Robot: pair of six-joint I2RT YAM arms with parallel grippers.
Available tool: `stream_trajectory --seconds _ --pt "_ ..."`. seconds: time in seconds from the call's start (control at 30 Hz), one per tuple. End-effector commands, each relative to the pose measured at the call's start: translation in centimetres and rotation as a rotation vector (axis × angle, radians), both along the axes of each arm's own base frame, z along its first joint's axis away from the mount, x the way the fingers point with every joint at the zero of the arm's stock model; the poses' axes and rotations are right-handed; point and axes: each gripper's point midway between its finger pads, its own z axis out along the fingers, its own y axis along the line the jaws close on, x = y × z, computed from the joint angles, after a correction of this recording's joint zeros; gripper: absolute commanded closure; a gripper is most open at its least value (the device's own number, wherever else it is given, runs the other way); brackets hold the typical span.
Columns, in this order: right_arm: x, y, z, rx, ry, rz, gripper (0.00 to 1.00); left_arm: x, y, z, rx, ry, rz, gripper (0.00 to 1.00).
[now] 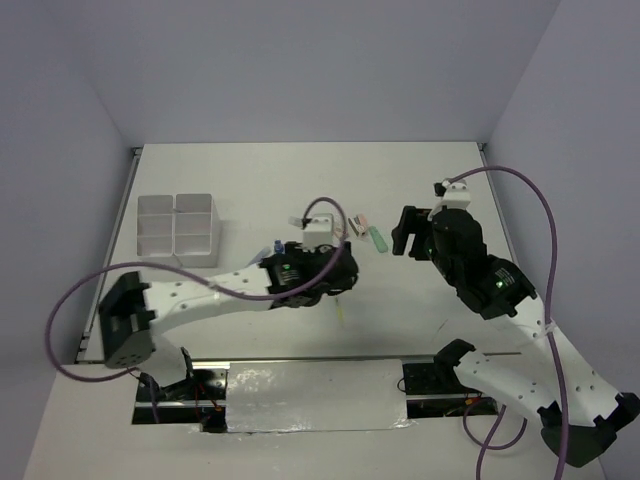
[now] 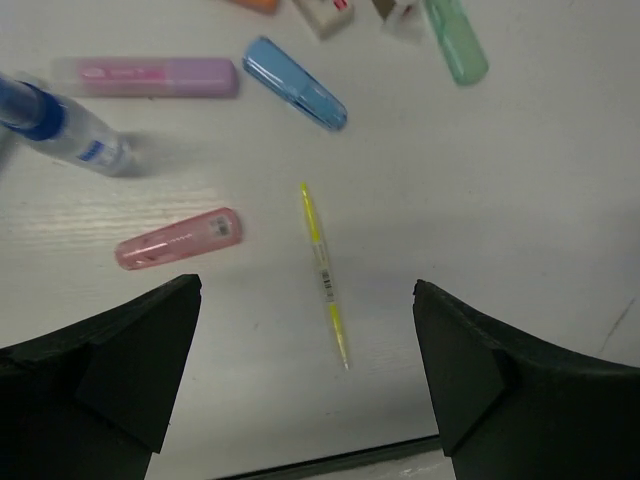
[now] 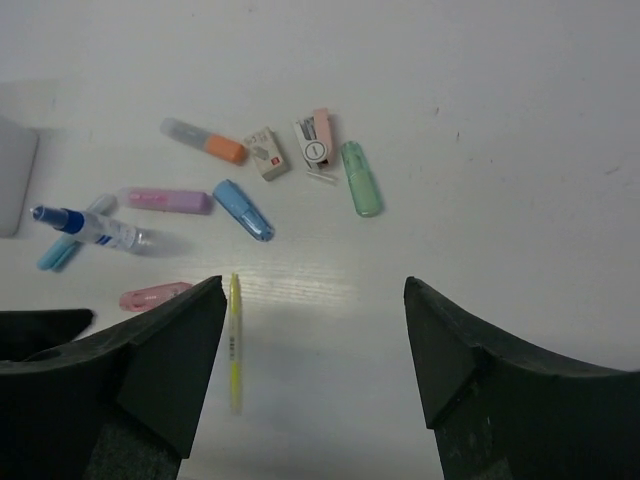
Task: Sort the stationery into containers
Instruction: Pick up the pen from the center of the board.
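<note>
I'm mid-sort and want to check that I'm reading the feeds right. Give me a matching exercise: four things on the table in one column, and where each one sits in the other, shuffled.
Things:
1. yellow pen
2. green marker
3. blue-capped bottle
4. organizer

Places:
A. at the left side of the stationery pile
B. centred in the gap of the open left hand
C. far left of the table, apart from the pile
D. rightmost in the pile

Pairs: 1-B, 2-D, 3-A, 4-C
</note>
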Motion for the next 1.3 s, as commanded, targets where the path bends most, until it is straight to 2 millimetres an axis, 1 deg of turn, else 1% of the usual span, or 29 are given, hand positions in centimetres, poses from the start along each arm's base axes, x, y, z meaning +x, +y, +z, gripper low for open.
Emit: stream_trajectory --seconds 0.0,0.03,0.1,0.13,0.2,0.23,0.27,0.3,0.37,0.4,0.43,0.47,0.5,0.6,0.73,0.83,0.9,0.97,1.0,1.03,1.07,1.1,1.13,1.17,1.2,1.23,1.27 --pt "-0.6 -1.5 1.1 0.014 -0.016 -0.042 0.22 0.3 -2.4 -2.0 0.0 0.067 0.092 0.01" --pt "-0.7 -1.7 0.9 0.013 -0.009 -0.044 0.27 0.5 -3.6 -3.2 0.014 0.088 0.094 0.01" --pt "-0.8 -2.1 0.5 0.007 0.001 -0.058 0.27 0.3 -4.4 -4.5 0.028 0.12 0.099 0.02" --pt "-0.8 -2.3 0.3 0.003 0.003 -0.065 0.26 0.3 -4.7 -5.9 0.041 0.145 0.113 0.02" --pt "-0.7 -2.4 0.2 0.003 0.001 -0.059 0.25 0.4 -5.6 -7.0 0.045 0.168 0.11 0.03" --pt "-0.5 -2.9 0.1 -0.001 0.005 -0.076 0.25 0.3 -6.2 -8.1 0.055 0.19 0.114 0.04" --pt "-0.4 -2.7 -0.1 -0.004 0.016 -0.06 0.25 0.3 -6.2 -8.6 0.065 0.202 0.123 0.04" --pt "-0.2 -2.8 0.0 0.0 0.016 -0.063 0.25 0.0 -6.2 -9.7 0.085 0.223 0.13 0.05" --pt "0.1 -3.0 -0.1 -0.002 0.023 -0.063 0.25 0.0 -5.9 -10.7 0.099 0.241 0.154 0.07" --pt "0.3 -2.9 -0.1 0.005 0.02 -0.052 0.25 -0.2 -5.7 -11.7 0.104 0.258 0.154 0.08" --pt "0.4 -2.9 -0.1 0.01 0.02 -0.05 0.25 -0.2 -5.6 -12.2 0.1 0.268 0.154 0.08" --pt "0.5 -2.4 -0.1 0.021 0.019 -0.029 0.25 -0.2 -5.6 -12.7 0.101 0.279 0.154 0.12" --pt "0.6 -2.4 -0.4 0.024 0.025 -0.025 0.25 -0.1 -5.5 -13.4 0.091 0.287 0.152 0.14" --pt "0.9 -1.9 -0.9 0.037 0.037 -0.003 0.25 -0.2 -5.3 -14.6 0.089 0.318 0.154 0.17" --pt "1.2 -1.3 -1.4 0.04 0.048 0.023 0.26 -0.4 -5.0 -15.7 0.104 0.332 0.155 0.19" --pt "1.3 -1.1 -1.5 0.041 0.053 0.032 0.26 -0.5 -4.9 -16.5 0.098 0.35 0.152 0.28" --pt "1.3 -1.0 -1.4 0.043 0.05 0.038 0.26 -0.9 -4.6 -17.2 0.103 0.367 0.158 0.31" --pt "1.3 -1.0 -1.5 0.043 0.051 0.04 0.26 -1.3 -4.8 -17.7 0.096 0.388 0.144 0.39" --pt "1.3 -1.0 -1.5 0.042 0.051 0.042 0.26 -1.7 -4.6 -18.0 0.101 0.399 0.138 0.42" --pt "1.4 -0.9 -1.5 0.042 0.052 0.044 0.26 -2.0 -4.7 -18.1 0.102 0.403 0.132 0.48" --pt "1.4 -0.8 -1.6 0.045 0.055 0.045 0.26 -2.6 -4.4 -18.1 0.112 0.41 0.128 0.6" --pt "1.5 -0.7 -1.6 0.051 0.056 0.053 0.26 -3.0 -4.2 -17.9 0.118 0.412 0.13 0.67" --pt "1.5 -0.5 -1.6 0.057 0.055 0.059 0.26 -3.2 -4.2 -17.8 0.116 0.411 0.128 0.69" --pt "1.6 -0.4 -1.7 0.062 0.057 0.064 0.26 -4.1 -3.8 -18.2 0.131 0.419 0.12 0.69" --pt "1.6 -0.2 -1.7 0.069 0.061 0.07 0.27 -4.4 -3.6 -18.3 0.13 0.423 0.114 0.7" --pt "1.6 0.3 -1.7 0.085 0.059 0.096 0.27 -4.8 -3.6 -18.3 0.124 0.429 0.109 0.77" --pt "1.6 0.5 -1.8 0.094 0.063 0.105 0.27 -5.4 -3.1 -18.9 0.13 0.449 0.102 0.81"
